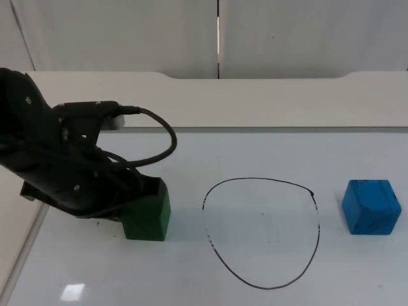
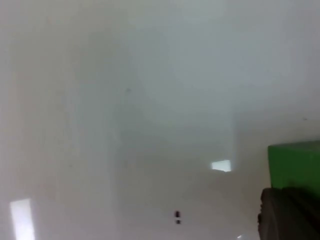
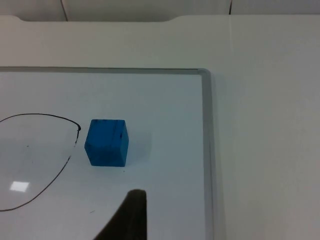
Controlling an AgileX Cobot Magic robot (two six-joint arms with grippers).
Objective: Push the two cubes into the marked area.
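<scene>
Your left end effector [image 1: 137, 197], fingers shut, sits against the green cube [image 1: 148, 215] left of the marked area [image 1: 261, 233]; beyond, the blue cube [image 1: 371, 206] probably slides lightly if pushed low on its flat outer face.

The setting is a robotics test bench of the laboratory type, not a home or a shop. A white board with a thin metal edge [image 3: 207, 150] lies flat on a white table top [image 1: 268, 102], which ends at a plain grey partition wall [image 1: 306, 35] on the far side. A closed outline [image 1: 261, 233] is hand-drawn in black marker at the middle of the board, with a plain green cube [image 1: 150, 217] to its left and a plain blue cube [image 1: 371, 207] to its right, both serving as simple coloured test pieces.
</scene>
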